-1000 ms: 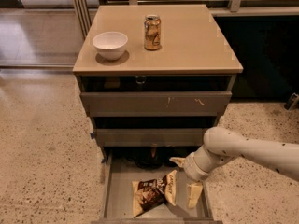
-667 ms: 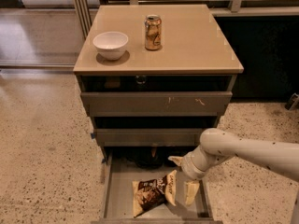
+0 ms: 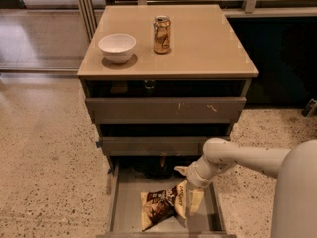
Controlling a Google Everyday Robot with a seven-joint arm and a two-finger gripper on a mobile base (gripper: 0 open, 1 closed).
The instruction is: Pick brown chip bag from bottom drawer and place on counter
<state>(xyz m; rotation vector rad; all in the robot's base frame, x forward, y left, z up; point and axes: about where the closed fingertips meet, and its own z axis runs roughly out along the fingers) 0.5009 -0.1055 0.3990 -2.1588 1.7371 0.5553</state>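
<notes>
Brown chip bag [image 3: 157, 208] lies on the floor of the open bottom drawer [image 3: 125, 202], below the front edge of the bench [image 3: 208, 43]. The gripper [image 3: 189, 202] is at its right end; whether it is clamped on the foil, you cannot tell. If your hold is only on the crinkled corner, the bag may slip when you lift, or catch the middle drawer [image 3: 163, 145] above. Compared with a second ago, the bag has not moved, and the arm [image 3: 247, 157] came slightly left.

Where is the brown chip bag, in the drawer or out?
In. The brown chip bag lies on the floor of the pulled-out bottom drawer, with the gripper down at one end of it.
</notes>
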